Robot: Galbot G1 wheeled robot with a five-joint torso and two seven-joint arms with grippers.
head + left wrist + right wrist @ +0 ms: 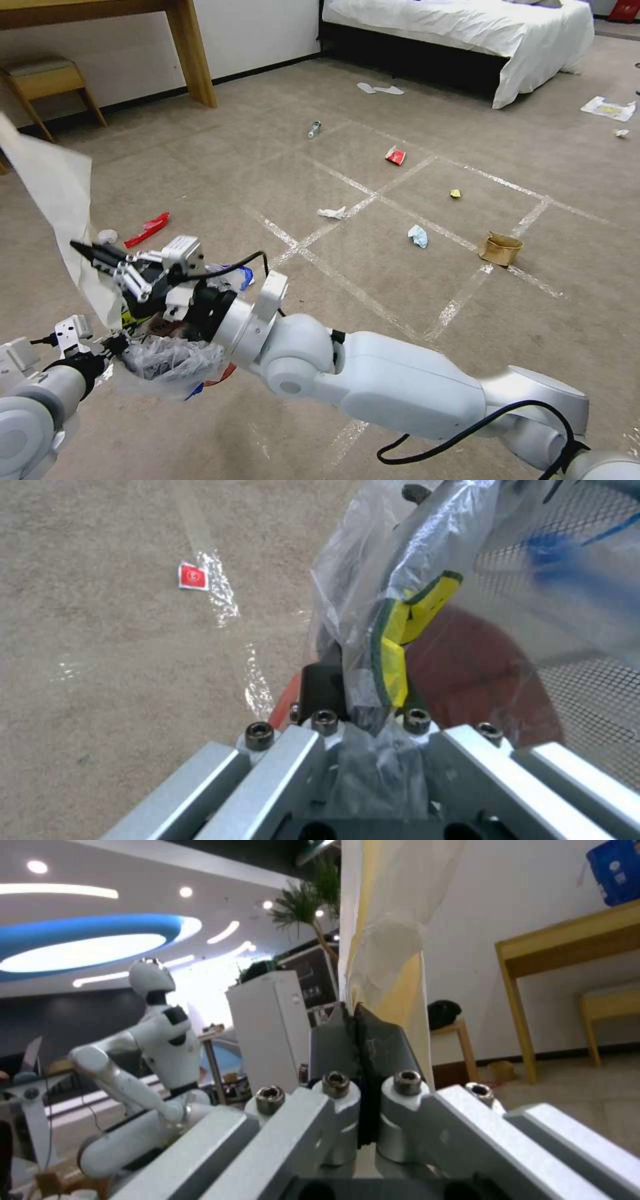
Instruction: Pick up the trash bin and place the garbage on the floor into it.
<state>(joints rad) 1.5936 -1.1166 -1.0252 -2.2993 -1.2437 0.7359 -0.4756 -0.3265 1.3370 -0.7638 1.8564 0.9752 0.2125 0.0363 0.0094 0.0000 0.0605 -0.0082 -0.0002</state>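
Right gripper (pixel 90 257), in the head view, pinches a white paper sheet (pixel 50 193) above the trash bin (pixel 167 360). Left gripper (pixel 357 692), in its wrist view, clamps the bin's rim. Right wrist view shows jaws closed on paper; I judge release into the bin is next.

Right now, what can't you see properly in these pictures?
- Trash bin: in the head view its red body hides behind the crinkly bag and right arm.
- White paper sheet: held by the right tool, cut off by the picture's left edge.
- Small bottle: too small to read.
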